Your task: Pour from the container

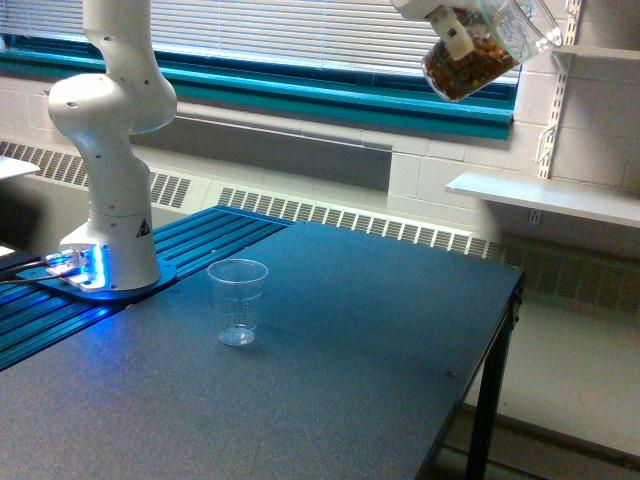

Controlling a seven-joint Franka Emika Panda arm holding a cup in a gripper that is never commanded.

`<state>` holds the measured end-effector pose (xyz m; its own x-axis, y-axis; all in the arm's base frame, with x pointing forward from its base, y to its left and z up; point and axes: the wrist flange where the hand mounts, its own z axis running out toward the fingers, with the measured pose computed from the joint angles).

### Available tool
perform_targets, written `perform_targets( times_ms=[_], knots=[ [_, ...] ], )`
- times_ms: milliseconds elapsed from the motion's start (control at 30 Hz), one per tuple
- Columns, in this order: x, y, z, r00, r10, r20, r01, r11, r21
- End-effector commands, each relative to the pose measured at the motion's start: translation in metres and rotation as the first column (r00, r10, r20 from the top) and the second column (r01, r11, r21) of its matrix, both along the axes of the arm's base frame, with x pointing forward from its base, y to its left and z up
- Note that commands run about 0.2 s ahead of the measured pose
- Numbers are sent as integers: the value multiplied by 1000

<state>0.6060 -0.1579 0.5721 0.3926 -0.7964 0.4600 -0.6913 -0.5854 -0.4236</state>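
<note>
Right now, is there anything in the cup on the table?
No, the cup standing upright on the table looks clear and empty, while the brown bits sit in the container held high above.

On the dark grey table top [380, 340], only the clear tapered plastic cup [238, 301] stands in the way; open surface lies all around it. The white robot base [108, 200] blocks the exterior view's left.

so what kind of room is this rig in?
Probably a lab or classroom-type room, not a home. Painted block wall with a baseboard radiator under blinds, bracket shelves, and the arm's base beside a dark table with a cup. The gripper holds a jar.
</note>
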Motion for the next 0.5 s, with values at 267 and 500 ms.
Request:
perform_targets(
  times_ms=[267, 500],
  knots=[
    [-34, 6, 82, 992, -2, 129, 5, 1000, -24],
    [-42, 29, 90, 990, 29, 140, -25, 999, -36]
  ],
)
